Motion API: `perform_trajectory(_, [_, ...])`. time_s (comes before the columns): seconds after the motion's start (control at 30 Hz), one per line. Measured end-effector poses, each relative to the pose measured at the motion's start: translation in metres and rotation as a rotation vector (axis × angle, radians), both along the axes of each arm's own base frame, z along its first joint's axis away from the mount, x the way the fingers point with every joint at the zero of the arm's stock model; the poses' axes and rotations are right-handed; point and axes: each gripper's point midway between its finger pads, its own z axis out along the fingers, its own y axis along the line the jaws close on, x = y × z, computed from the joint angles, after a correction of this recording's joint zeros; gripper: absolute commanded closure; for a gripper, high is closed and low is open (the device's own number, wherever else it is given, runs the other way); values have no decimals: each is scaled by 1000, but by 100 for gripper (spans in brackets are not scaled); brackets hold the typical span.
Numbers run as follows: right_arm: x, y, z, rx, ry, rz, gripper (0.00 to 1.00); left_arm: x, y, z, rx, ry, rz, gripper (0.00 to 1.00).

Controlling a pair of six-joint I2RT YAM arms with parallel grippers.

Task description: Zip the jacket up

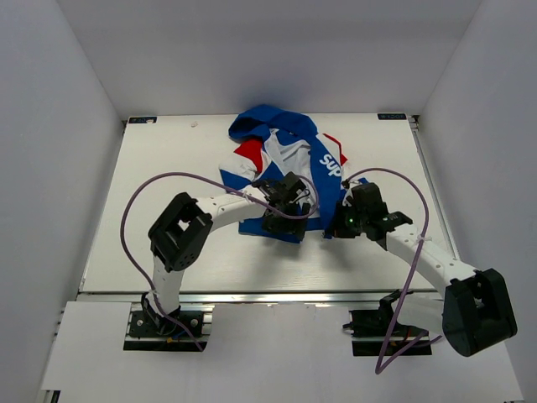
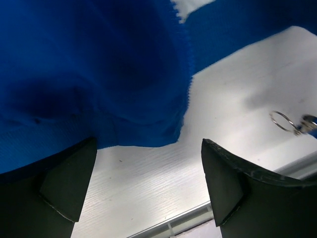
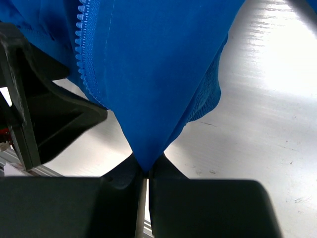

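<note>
Hovering L gripper (image 1: 284,204): we see its fingers (image 2: 69,183) spread wide w/ nothing btwn them, right at the lower hem of the jacket (image 1: 289,155).
jacket: lies on the table (image 1: 168,159), centre-rear, front unzipped, white lining showing, hood twd far edge.
zip teeth (image 3: 81,49): run along the blue front edge, upper left in R wrist view.
R gripper (image 1: 340,221): we see it clamped tight on the jacket's bottom corner, fabric pinched at the tips.
</note>
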Motion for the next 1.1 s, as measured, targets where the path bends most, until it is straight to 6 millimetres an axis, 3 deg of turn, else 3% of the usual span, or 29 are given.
perform_trajectory(0.3, [0, -3, 1, 4, -6, -20, 100, 5, 8, -1, 102, -56, 142, 7])
perform_trajectory(0.67, [0, -6, 1, 6, -6, -38, 100, 1, 2, -14, 164, -60, 184, 10])
perform_trajectory(1.1, [-2, -10, -6, -10, 4, -52, 100, 8, 4, -17, 207, -72, 202, 30])
